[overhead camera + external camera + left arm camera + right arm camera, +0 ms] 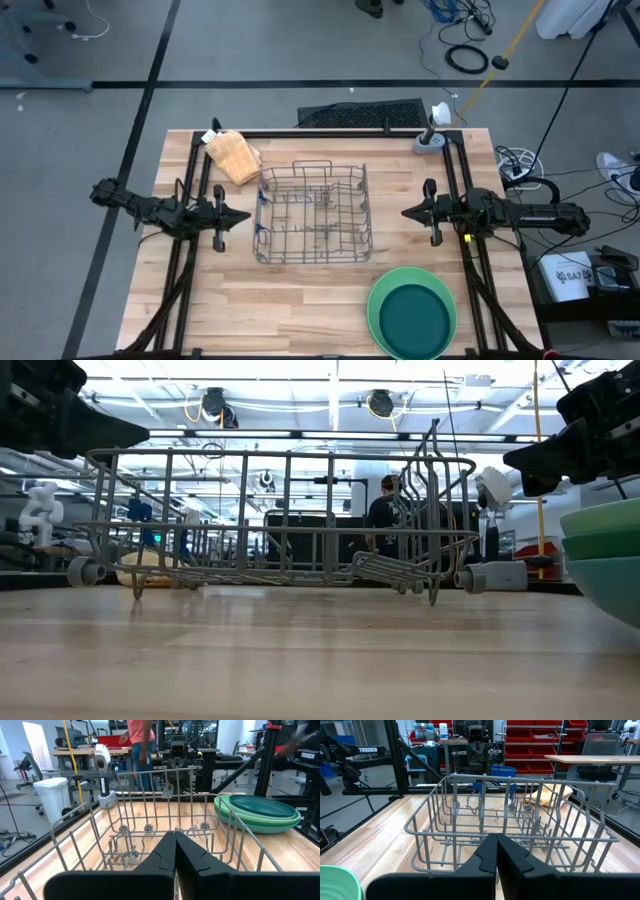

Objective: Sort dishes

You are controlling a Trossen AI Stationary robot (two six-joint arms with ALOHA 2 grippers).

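Note:
A stack of plates (pixel 411 311) rests on the table near its near right corner: a large light green plate with a dark teal one (pixel 417 317) lying in it. It also shows in the left wrist view (pixel 260 812) and at the low view's right edge (pixel 608 555). My left gripper (pixel 246 215) hovers shut to the left of the wire rack (pixel 313 213), and my right gripper (pixel 406 212) hovers shut to the right of it. Both point at the rack from above the table. At least one other green plate shows lower in the stack.
The grey wire rack (pixel 150 835) stands in the table's middle. A tan waffle cloth (pixel 233 155) lies at the far left. A grey post base (pixel 430 140) sits at the far right. People stand in the room beyond the table. Bare wood lies at the near left.

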